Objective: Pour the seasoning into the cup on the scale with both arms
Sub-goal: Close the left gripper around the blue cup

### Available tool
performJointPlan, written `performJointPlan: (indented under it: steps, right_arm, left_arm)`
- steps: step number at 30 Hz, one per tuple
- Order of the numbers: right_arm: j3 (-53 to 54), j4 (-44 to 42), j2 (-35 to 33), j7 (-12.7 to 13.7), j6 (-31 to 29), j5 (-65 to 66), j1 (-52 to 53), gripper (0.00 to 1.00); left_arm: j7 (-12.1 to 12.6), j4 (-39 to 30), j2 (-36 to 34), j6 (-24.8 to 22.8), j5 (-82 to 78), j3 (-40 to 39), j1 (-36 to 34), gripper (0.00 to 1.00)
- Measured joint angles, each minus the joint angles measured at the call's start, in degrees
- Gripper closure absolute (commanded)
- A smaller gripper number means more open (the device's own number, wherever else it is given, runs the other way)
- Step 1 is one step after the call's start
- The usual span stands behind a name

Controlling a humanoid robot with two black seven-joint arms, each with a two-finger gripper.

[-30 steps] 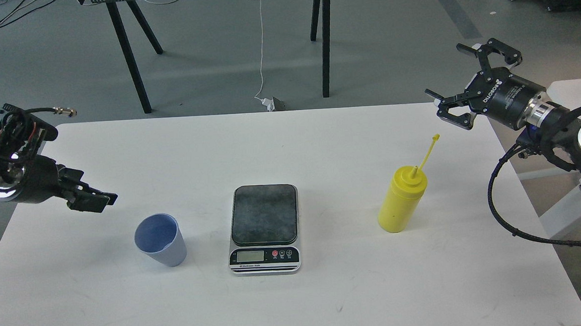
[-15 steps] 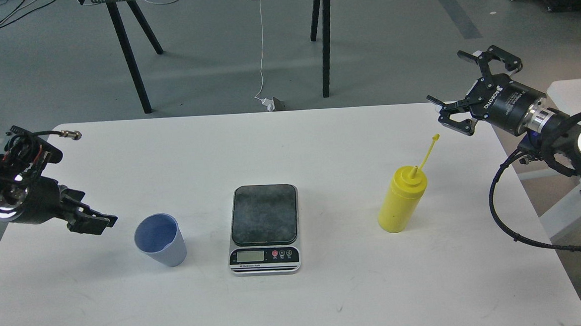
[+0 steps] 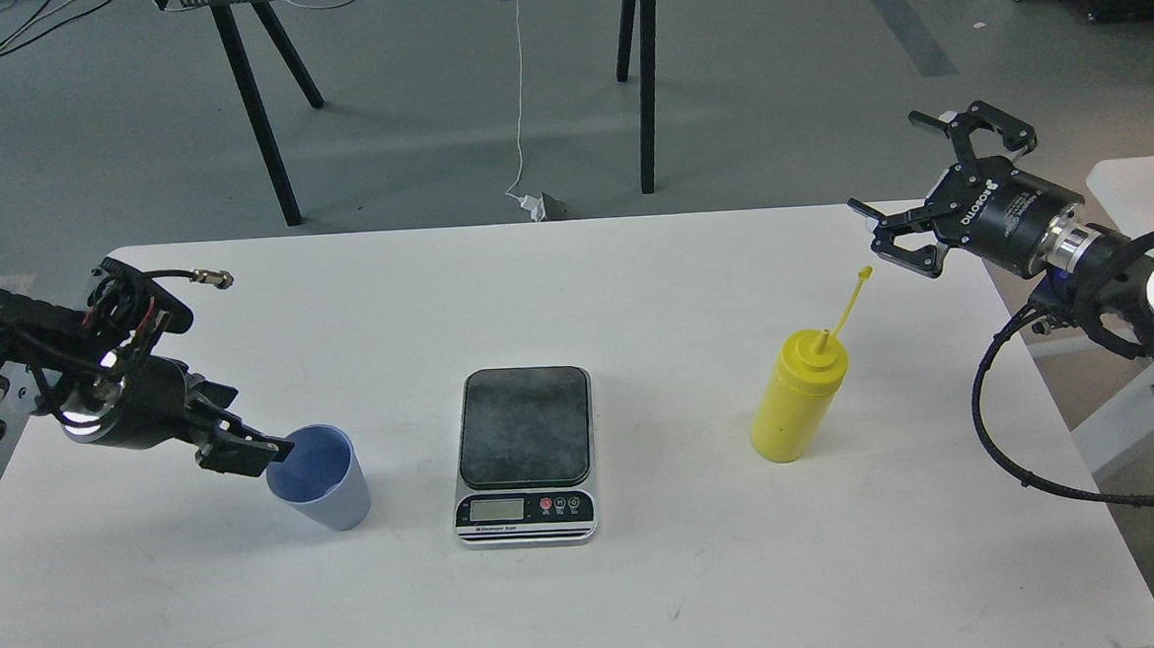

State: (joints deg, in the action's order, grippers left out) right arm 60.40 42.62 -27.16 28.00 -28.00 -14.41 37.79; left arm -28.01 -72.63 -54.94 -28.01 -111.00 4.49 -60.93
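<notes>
The pale blue cup (image 3: 320, 479) stands upright on the white table (image 3: 651, 597), left of the scale (image 3: 525, 453). The scale's dark platform is bare. The yellow seasoning bottle (image 3: 796, 397) stands upright right of the scale, with its cap strap sticking up. My left gripper (image 3: 253, 454) sits at the cup's left rim; its fingers look dark and cannot be told apart. My right gripper (image 3: 910, 183) is open and empty, above the table's far right corner, up and right of the bottle.
Black trestle legs (image 3: 259, 104) and a white cable (image 3: 521, 100) are on the floor behind the table. A second white table (image 3: 1138, 186) stands at the right. My right arm's black cable (image 3: 997, 420) loops past the table's right edge.
My left gripper has moved right and down across the table to the cup's left rim. My right gripper has dropped slightly and stayed open. Cup, scale and bottle have not moved.
</notes>
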Motion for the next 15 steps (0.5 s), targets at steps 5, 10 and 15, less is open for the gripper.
performJointPlan:
  steps: [5, 10, 15]
  right_arm:
    - [-0.02, 0.00, -0.01, 0.00, 0.00, 0.03, 0.00, 0.01]
    - [0.03, -0.07, -0.15, 0.00, 0.00, 0.03, -0.33, 0.01]
    - [0.09, -0.09, -0.17, 0.00, 0.00, 0.06, -0.93, 0.01]
  left_arm:
    - [0.01, 0.48, 1.49, 0.00, -0.80, 0.08, 0.45, 0.01]
    - [0.01, 0.86, 2.97, 0.00, -0.88, 0.14, 0.73, 0.01]
    - [0.01, 2.88, 5.42, 0.00, -0.89, -0.16, 1.96, 0.01]
